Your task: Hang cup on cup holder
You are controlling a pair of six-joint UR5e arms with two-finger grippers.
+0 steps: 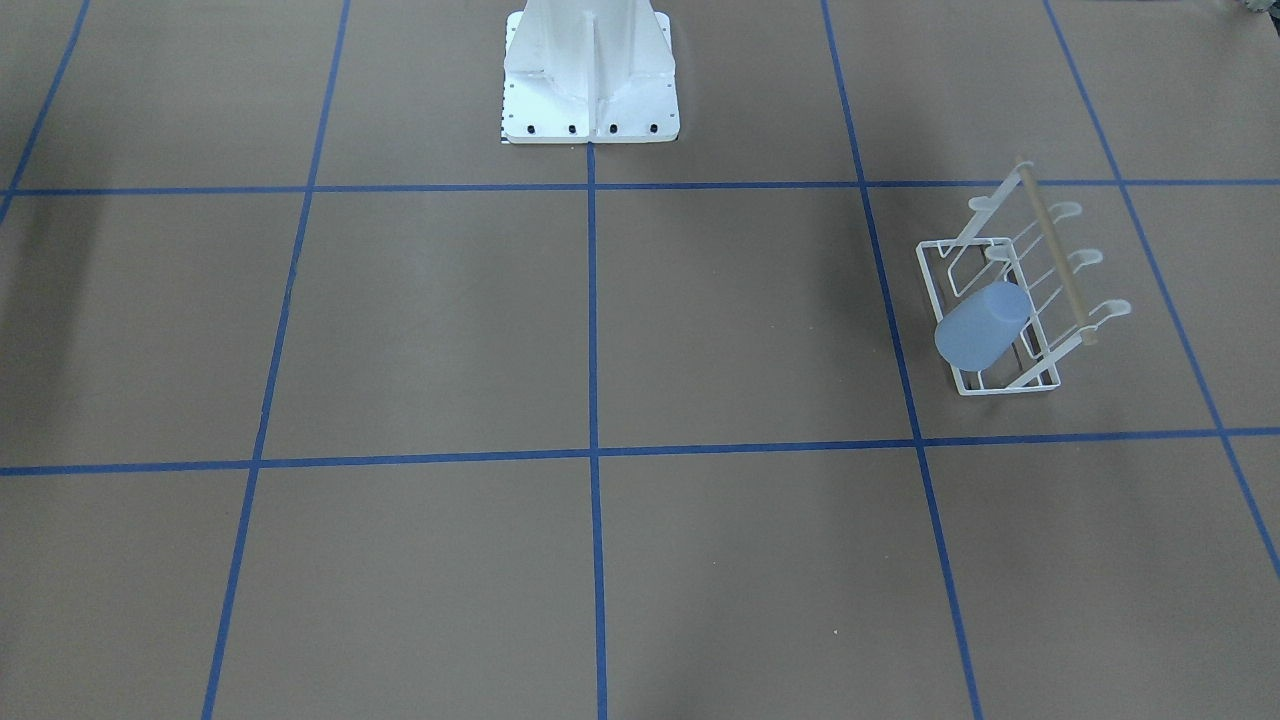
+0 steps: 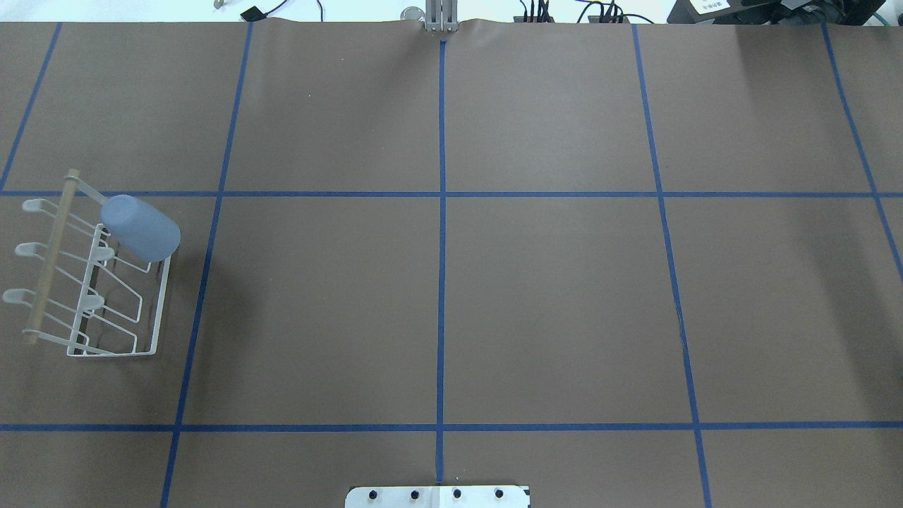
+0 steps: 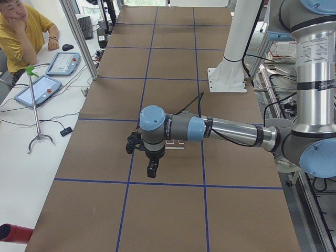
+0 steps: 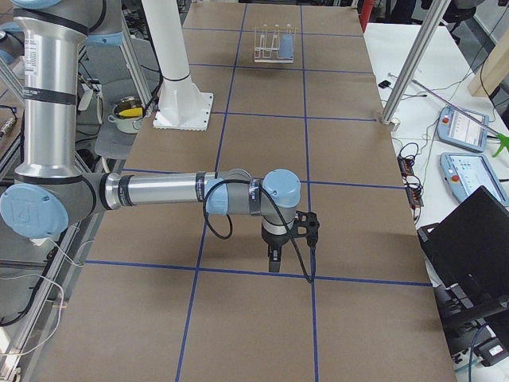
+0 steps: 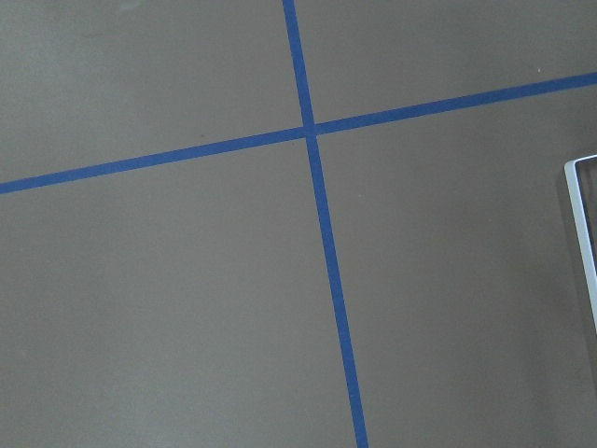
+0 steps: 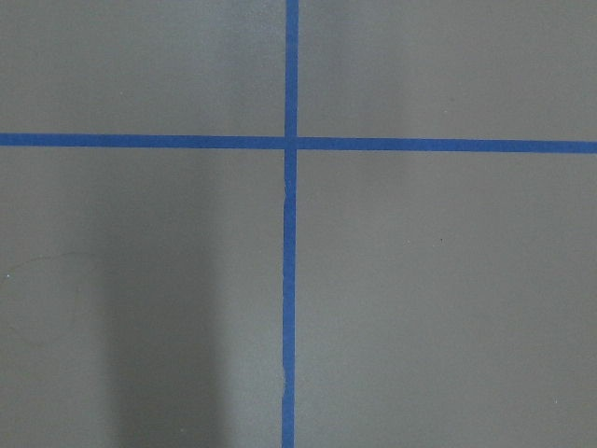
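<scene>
The pale blue cup (image 1: 982, 328) sits tilted over an end wire loop of the white wire cup holder (image 1: 1005, 385), its wider rim toward the base. Both also show in the overhead view, the cup (image 2: 140, 227) on the holder (image 2: 152, 310), and far off in the right-side view (image 4: 285, 46). My left gripper (image 3: 152, 169) hangs above the table, apart from the rack, which its arm mostly hides. My right gripper (image 4: 274, 259) hangs over the table's other end. I cannot tell whether either is open. The left wrist view catches a rack corner (image 5: 583, 243).
The big white pedestal (image 1: 590, 70) stands at the robot's side of the table. A seated operator (image 3: 26, 31) and tablets (image 3: 39, 88) are on a side bench. Blue tape lines grid the brown table (image 2: 550, 303).
</scene>
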